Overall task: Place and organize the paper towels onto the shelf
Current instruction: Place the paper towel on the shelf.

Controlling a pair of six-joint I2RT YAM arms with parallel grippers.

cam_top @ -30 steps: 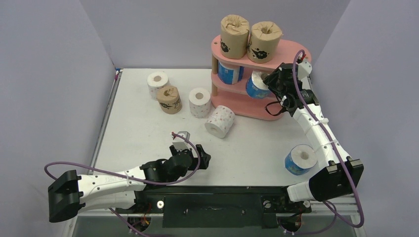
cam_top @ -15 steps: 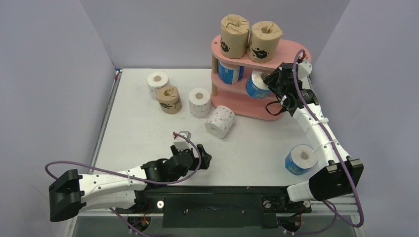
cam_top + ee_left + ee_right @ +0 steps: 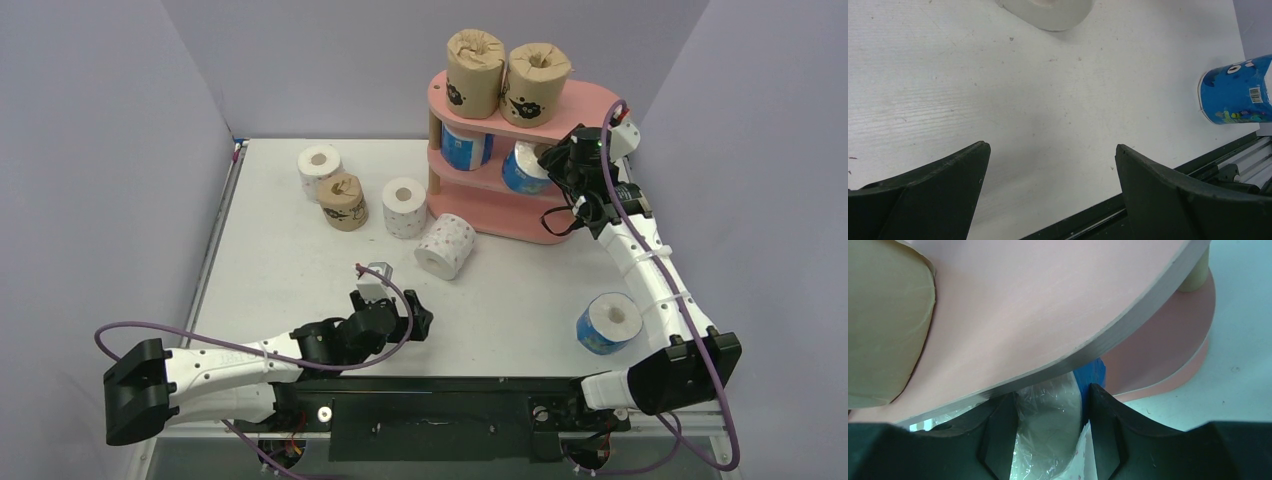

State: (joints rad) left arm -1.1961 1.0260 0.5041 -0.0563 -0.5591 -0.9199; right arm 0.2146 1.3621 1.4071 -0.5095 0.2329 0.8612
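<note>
1. overhead, the right gripper [image 3: 553,168] pinches the held blue roll [image 3: 522,170] on the middle board of the shelf [image 3: 590,103]; the top board hides much of that roll.
2. up close in the right wrist view, its fingers [image 3: 998,440] press on crinkled clear wrap, with only a sliver of blue showing past them. a pink board fills most of that view, and a brown roll is cut off at its left edge.
3. the second blue roll [image 3: 464,148] stands at the left end of the same middle board, its top hidden under the top board.
4. the left brown roll [image 3: 474,60] and the right brown roll [image 3: 537,82] stand upright and touching on the top board.
5. the bottom board is mostly covered by the boards above it.
6. on the table [image 3: 270,290], the third blue roll [image 3: 608,323] stands just beside the right arm; the left wrist view cuts it off at the edge.
7. the third brown roll [image 3: 343,200] stands between the far white roll [image 3: 319,165] and the middle white roll [image 3: 404,207]; the tipped white roll [image 3: 445,246] lies on its side near the shelf.
8. the left gripper [image 3: 413,322] hangs low over the near table, jaws spread wide with only bare table between them.
</note>
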